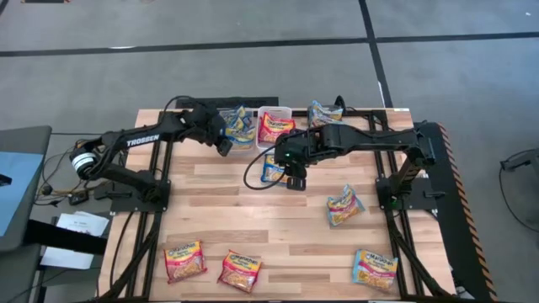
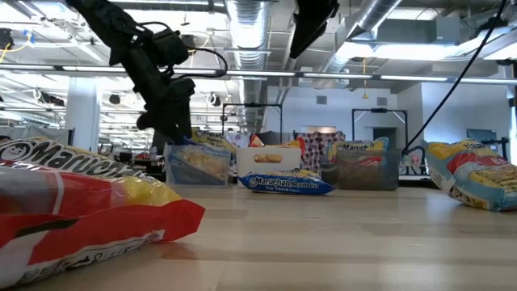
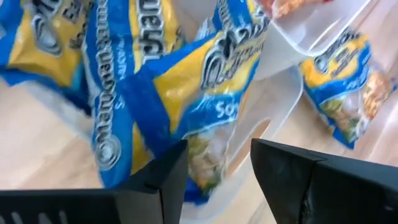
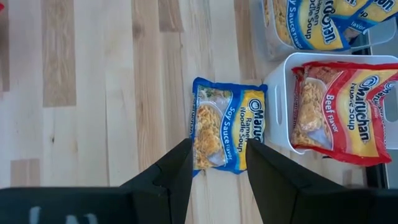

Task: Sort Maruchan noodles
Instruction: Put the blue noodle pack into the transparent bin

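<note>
Our right pincer (image 4: 216, 163) hangs open and empty over the blue noodle packet (image 4: 227, 124) near the table's twelve o'clock edge, so we should descend squarely astride it.

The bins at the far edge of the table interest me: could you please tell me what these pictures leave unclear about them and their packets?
- High view: the left gripper covers part of the clear bin, so its blue packets cannot be counted.
- Low view: the bin walls hide how many packets lie inside each.
- Right wrist view: the white bin and its red packet are cut off by the picture's edge.
- Left wrist view: the packets are blurred, their small print unreadable.
</note>
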`<state>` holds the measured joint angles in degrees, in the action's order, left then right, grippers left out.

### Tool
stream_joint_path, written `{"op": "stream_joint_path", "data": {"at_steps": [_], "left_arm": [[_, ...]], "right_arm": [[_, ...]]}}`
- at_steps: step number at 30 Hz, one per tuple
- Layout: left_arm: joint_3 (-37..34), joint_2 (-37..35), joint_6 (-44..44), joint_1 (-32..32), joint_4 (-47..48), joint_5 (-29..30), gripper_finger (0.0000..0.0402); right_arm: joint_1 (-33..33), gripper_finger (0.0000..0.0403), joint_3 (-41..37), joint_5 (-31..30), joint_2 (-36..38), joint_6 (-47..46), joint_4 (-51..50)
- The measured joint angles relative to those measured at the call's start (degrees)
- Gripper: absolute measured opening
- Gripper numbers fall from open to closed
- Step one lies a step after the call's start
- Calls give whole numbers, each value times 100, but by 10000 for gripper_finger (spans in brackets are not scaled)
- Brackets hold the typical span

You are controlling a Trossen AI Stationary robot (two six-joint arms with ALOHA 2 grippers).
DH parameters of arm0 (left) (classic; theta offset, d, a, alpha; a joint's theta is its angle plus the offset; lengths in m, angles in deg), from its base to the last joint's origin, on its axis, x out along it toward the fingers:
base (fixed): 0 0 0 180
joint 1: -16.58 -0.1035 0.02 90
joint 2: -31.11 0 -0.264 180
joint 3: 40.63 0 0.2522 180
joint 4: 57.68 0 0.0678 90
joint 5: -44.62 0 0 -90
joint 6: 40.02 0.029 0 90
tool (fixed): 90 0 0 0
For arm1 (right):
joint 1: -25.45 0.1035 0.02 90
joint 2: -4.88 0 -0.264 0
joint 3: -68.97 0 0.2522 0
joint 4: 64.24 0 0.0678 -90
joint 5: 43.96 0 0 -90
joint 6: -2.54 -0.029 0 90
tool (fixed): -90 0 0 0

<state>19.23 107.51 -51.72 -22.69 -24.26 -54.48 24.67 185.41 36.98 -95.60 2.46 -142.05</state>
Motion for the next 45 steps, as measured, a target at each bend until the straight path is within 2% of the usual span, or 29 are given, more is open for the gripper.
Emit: {"op": "stream_joint_path", "data": {"at_steps": [7,17,26,32,45], "left_arm": [[433,0,155,0,576,114,162],[793,42,437,-2,140,992,162],[792,687,364,7,580,791,154],[795,811,352,64,1037,681,137],[793,796,383,144,713,671,128]], "right_arm": [[0,173,0,1,0,-5,-29],[0,173,0,2,0,-4,-27],[0,173,0,2,2,-2,-27],[0,173,0,2,2,0,-29],[0,173,0,2,2,0,-29]]}}
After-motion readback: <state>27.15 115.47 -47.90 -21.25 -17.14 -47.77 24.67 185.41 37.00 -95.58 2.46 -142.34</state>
